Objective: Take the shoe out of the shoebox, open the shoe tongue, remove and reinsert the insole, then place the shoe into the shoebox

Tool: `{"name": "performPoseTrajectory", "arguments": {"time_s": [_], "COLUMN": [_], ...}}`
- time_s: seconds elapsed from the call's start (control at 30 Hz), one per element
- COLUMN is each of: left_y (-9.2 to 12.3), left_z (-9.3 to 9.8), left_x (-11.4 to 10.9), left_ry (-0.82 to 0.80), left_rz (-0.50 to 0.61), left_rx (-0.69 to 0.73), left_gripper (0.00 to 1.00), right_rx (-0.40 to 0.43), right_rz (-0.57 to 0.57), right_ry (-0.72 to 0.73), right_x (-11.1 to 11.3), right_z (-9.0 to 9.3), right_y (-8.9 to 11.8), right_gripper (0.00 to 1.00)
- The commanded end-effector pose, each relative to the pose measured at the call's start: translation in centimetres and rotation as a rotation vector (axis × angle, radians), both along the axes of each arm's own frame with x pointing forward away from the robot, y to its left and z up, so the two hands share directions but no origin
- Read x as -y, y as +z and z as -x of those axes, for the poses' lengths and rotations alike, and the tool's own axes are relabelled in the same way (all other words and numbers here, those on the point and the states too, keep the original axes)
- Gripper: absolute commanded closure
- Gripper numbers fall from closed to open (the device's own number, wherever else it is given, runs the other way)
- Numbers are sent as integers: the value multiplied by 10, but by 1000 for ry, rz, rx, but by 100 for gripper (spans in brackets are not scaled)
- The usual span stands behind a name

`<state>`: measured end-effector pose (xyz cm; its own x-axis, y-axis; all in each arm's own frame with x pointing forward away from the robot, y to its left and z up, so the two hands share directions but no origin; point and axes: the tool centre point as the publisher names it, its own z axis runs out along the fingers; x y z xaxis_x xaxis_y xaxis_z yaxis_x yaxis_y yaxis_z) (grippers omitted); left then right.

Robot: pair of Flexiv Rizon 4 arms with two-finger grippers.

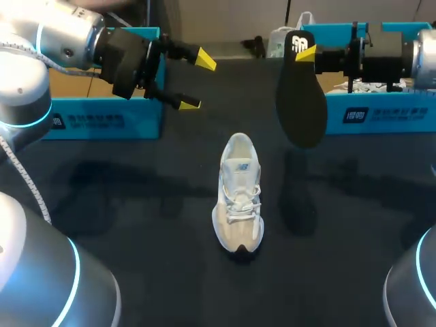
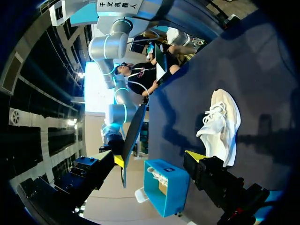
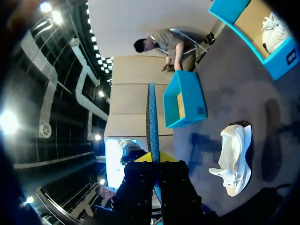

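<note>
**Shoe on the bench, insole held above it**

Head view: shoe [image 1: 238,194], white, laced, rests sole-down on the dark bench [image 1: 136,225]. The black insole [image 1: 300,102] hangs lengthwise beyond and right of the shoe, clear of it. Right hand [image 1: 306,53] is clamped on the insole's upper end. Left hand [image 1: 194,82] is beyond and left of the shoe, fingers spread, nothing between them. One blue shoebox [image 1: 102,122] stands beyond the shoe to the left, a second blue box [image 1: 381,112] beyond it to the right.

Left wrist view: left hand [image 2: 157,159] is released and holding nothing. The shoe [image 2: 220,126] lies on the bench ahead of one finger. The insole [image 2: 133,136] shows edge-on, farther off than the shoe. The second blue box [image 2: 168,187] is past the shoe; something white is inside, too small to identify.

Right wrist view: right hand [image 3: 157,161] grips the insole [image 3: 152,122], which stands edge-on straight out from between the fingers. The shoe [image 3: 234,159] is on the bench beside the hand, apart from it. The open shoebox [image 3: 185,101] lies beyond the shoe.
</note>
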<state>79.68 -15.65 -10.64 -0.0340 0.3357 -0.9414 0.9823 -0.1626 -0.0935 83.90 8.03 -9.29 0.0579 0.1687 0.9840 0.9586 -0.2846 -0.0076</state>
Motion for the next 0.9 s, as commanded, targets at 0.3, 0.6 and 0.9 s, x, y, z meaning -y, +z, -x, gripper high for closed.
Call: {"name": "performPoseTrajectory", "arguments": {"time_s": [0.3, 0.6, 0.9], "left_y": [-8, -13, -12], "left_z": [-3, -14, -18], "left_x": [1, 11, 35], "left_ry": [51, 113, 165], "left_rz": [211, 272, 360], "left_rx": [118, 123, 88], "left_gripper": [0, 0, 0], "right_rx": [-102, -197, -199], "right_rz": [-98, -85, -102], "right_ry": [-67, -86, -66], "right_x": [-10, -35, -69], "right_z": [-13, -25, -34], "right_y": [0, 2, -7], "right_gripper": [100, 100, 100]}}
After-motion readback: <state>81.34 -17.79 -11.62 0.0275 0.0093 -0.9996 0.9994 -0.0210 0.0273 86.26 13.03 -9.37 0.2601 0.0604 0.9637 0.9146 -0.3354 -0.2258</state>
